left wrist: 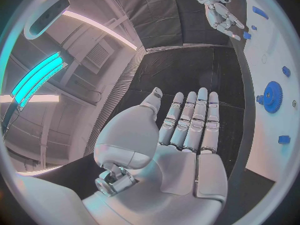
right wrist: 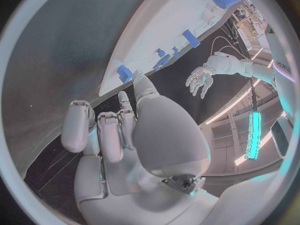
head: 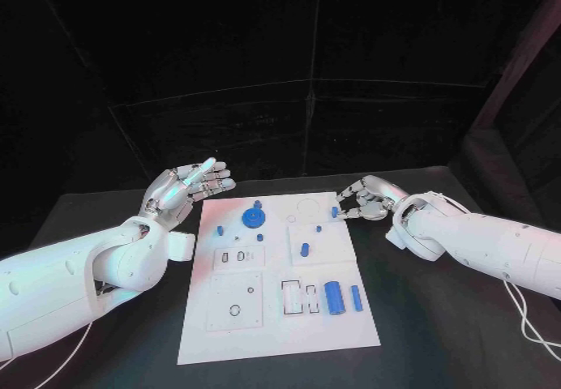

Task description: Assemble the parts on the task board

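The white task board (head: 271, 324) lies in the middle of the black table. A blue gear (head: 253, 217) sits near its far end, with small blue pegs (head: 306, 248) around it and two blue cylinders (head: 336, 297) lower right. My left hand (head: 187, 190) is raised beside the board's far left corner, flat, fingers straight and together, holding nothing (left wrist: 181, 135). My right hand (head: 365, 201) hovers at the far right edge with fingers half curled. Its thumb tip lies right beside a small blue peg (head: 335, 212); in the right wrist view that peg (right wrist: 124, 73) stands just past the thumb, not gripped.
Several cut-out slots and recessed plates mark the board's near half (head: 237, 304). A thin cable (head: 526, 320) runs along my right arm. Black table surface lies on both sides of the board.
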Tool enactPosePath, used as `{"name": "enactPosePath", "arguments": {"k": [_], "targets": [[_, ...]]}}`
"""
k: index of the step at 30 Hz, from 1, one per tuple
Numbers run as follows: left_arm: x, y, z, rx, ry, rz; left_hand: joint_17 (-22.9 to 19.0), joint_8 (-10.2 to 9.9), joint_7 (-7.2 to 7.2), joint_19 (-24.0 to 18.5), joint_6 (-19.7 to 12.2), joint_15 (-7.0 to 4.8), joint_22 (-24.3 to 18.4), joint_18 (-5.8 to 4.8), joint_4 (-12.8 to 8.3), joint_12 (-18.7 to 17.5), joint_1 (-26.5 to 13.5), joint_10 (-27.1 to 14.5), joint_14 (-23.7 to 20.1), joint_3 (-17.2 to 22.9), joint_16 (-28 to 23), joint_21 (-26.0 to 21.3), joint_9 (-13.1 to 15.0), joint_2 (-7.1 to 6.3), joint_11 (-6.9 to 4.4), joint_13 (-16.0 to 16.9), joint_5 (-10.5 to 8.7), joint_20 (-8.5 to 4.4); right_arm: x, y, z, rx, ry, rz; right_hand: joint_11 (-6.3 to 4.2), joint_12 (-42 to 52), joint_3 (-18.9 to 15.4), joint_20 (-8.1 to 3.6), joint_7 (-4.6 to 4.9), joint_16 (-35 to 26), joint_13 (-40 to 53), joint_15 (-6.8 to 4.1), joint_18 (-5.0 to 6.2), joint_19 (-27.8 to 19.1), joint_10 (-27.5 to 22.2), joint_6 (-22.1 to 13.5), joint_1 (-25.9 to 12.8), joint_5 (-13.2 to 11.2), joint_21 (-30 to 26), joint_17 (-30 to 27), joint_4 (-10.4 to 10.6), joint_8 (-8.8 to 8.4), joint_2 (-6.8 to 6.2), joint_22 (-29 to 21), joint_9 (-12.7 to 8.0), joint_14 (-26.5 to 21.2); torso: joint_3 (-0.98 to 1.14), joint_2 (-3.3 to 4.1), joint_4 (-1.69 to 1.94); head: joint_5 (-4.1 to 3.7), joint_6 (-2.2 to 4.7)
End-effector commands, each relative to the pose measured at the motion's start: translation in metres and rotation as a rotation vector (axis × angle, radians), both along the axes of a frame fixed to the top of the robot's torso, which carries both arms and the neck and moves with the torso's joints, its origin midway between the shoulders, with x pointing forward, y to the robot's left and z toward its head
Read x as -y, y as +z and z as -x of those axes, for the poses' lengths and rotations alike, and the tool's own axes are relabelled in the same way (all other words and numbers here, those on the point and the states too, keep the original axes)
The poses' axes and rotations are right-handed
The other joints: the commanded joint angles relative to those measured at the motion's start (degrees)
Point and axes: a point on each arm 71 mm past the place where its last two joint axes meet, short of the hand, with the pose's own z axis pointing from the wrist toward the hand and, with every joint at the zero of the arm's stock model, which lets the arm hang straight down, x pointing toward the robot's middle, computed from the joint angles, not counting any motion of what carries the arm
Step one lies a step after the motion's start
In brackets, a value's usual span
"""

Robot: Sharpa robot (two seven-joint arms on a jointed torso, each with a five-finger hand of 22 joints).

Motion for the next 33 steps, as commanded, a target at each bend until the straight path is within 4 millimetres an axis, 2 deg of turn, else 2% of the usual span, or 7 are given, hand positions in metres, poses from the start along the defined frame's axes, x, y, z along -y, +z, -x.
{"name": "enactPosePath", "arguments": {"k": [1, 10, 20, 33], "targets": [[0.002, 0.001, 0.0, 0.007, -0.018, 0.005, -0.1, -0.2, 2.74, 0.1, 0.0, 0.34, -0.1, 0.76, 0.0, -0.2, 0.0, 0.2, 0.1, 0.2, -0.4, -0.3, -0.1, 0.28, 0.32, -0.1, 0.0, 0.1, -0.003, -0.002, -0.001, -0.022, 0.02, 0.035, -0.27, -0.1, 0.1, -0.15, 0.05, 0.1, 7.5, -0.37, -0.36, 0.1, 0.8, 0.5, 0.4, -0.5, 0.1, 9.9, -0.6, 0.34, 0.64, 0.0, 0.1, 5.0, -0.02, 0.0, 0.06, -0.08, -0.07], [0.001, 0.001, 0.0, 0.003, -0.021, 0.005, -0.1, -0.2, 2.74, 0.1, 0.0, 0.34, -0.1, 0.76, 0.0, -0.2, 0.0, 0.2, 0.1, 0.2, -0.4, -0.3, -0.1, 0.28, 0.32, -0.1, 0.0, 0.1, -0.007, -0.005, -0.005, -0.035, 0.019, 0.062, -0.3, 0.1, 0.4, -0.18, 0.02, 0.2, 7.6, -0.41, -0.39, 0.1, 0.9, 0.8, 0.8, -0.6, 0.2, 10.0, -1.0, 0.37, 0.76, 0.2, 0.1, 5.0, -0.01, -0.01, -0.05, 0.17, -0.1], [0.001, 0.001, 0.0, 0.001, -0.023, 0.005, -0.1, -0.3, 2.76, 0.1, -0.1, 0.36, -0.1, 0.75, 0.1, -0.3, 0.0, 0.2, 0.1, 0.2, -0.5, -0.3, -0.1, 0.28, 0.34, -0.1, 0.0, 0.1, -0.011, -0.008, -0.008, -0.043, 0.016, 0.073, -0.41, 0.3, 1.4, -0.26, -0.09, 0.3, 7.8, -0.5, -0.42, 0.3, 1.0, 1.9, 1.0, -0.8, 0.3, 10.2, -1.7, 0.6, 1.48, 0.4, 0.1, 5.1, 0.05, 0.01, -0.05, 0.35, -0.26], [0.001, 0.001, 0.0, -0.001, -0.024, 0.004, -0.1, -0.3, 2.78, 0.1, -0.1, 0.37, -0.1, 0.74, 0.1, -0.3, -0.1, 0.2, 0.0, 0.2, -0.6, -0.3, -0.1, 0.28, 0.36, -0.1, 0.0, 0.11, -0.015, -0.009, -0.009, -0.051, 0.02, 0.076, -0.76, 0.7, 2.8, -0.48, -0.53, 0.4, 8.1, -0.77, -0.52, 0.6, 1.3, 4.0, 0.6, -1.4, 0.5, 10.6, -2.2, 1.0, 2.31, 0.9, 0.1, 5.1, 0.01, 0.03, -0.08, 0.44, -0.38]]}}
